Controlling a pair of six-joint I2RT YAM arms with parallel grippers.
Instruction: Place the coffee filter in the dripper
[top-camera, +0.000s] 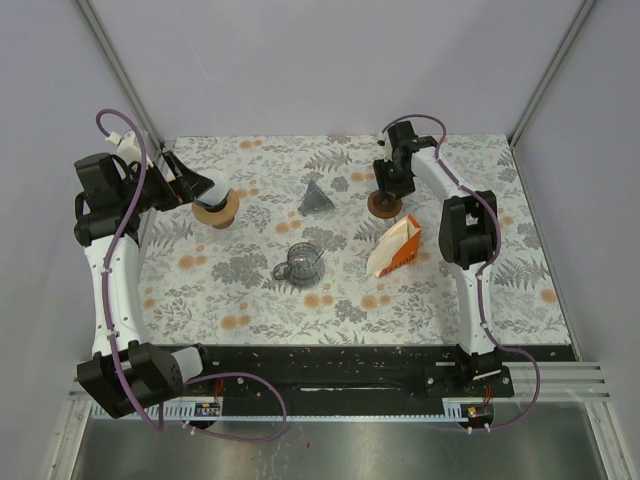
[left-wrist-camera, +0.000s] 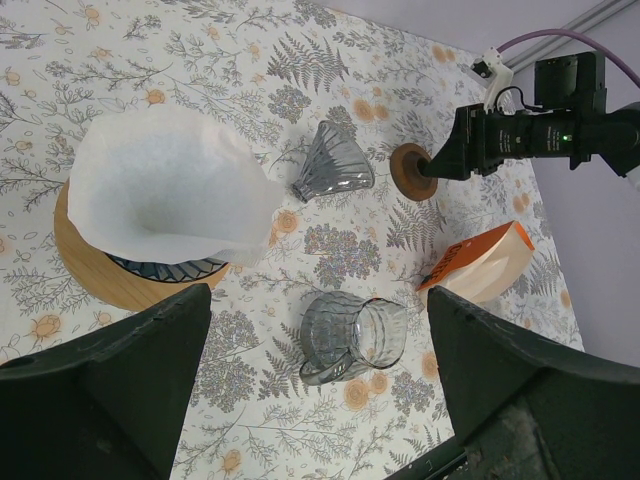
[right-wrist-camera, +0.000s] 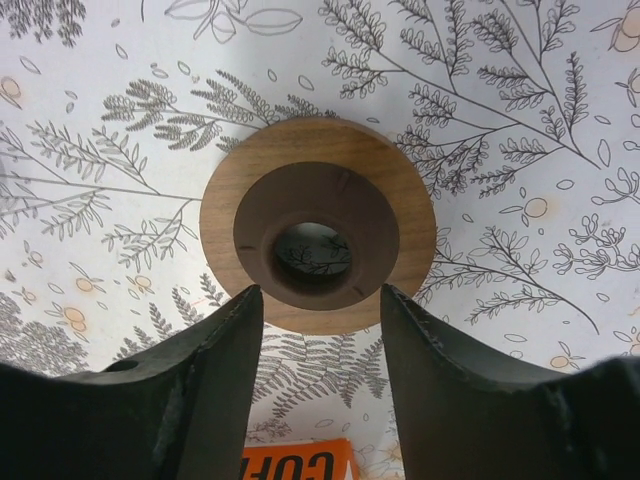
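The white paper coffee filter (left-wrist-camera: 165, 185) stands open like a cone in a dark ribbed dripper (left-wrist-camera: 170, 268) on a round wooden base (left-wrist-camera: 95, 275), at the far left of the table (top-camera: 214, 203). My left gripper (left-wrist-camera: 318, 300) is open and empty, drawn back from the filter; seen from above, the left gripper (top-camera: 188, 185) is just left of the filter. My right gripper (right-wrist-camera: 320, 300) is open and hovers over the near edge of a wooden ring (right-wrist-camera: 318, 225), holding nothing. From above, the right gripper (top-camera: 387, 188) hangs right over that wooden ring (top-camera: 381, 205).
A clear glass cone (top-camera: 316, 196) lies on its side mid-table. In front of it stands a glass jug (top-camera: 300, 263). An orange and white filter box (top-camera: 395, 248) lies at the right, near the right arm. White walls close in the floral table (top-camera: 250, 300).
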